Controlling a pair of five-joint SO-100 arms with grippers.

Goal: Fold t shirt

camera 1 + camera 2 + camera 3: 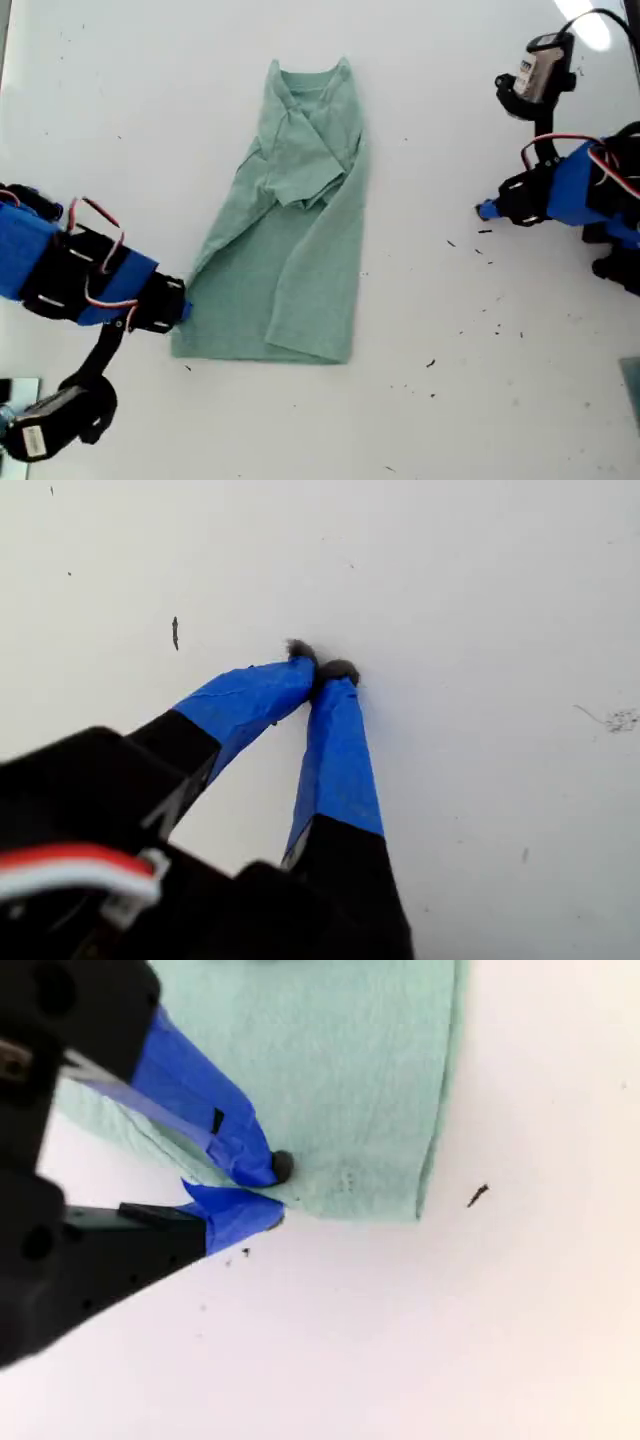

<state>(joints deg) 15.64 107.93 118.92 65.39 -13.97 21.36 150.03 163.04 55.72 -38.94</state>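
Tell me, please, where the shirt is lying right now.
The shirt lies folded lengthwise mid-table in the exterior view, neck toward the top; my second hand is at its lower-left edge.

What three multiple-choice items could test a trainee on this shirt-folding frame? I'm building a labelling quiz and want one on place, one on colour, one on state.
1. Where is my second gripper?
A. At the edge of the t shirt
B. Over the collar
C. Off the table

2. What colour is the t shirt?
A. White
B. Pale green
C. Red

3. How does my first gripper stand?
A. Shut on the shirt
B. Wide open
C. Shut on nothing

Answers:
1 A: the second wrist view shows its tips closed on the cloth edge.
2 B: the cloth is sage green in both views.
3 C: its tips meet over bare table.
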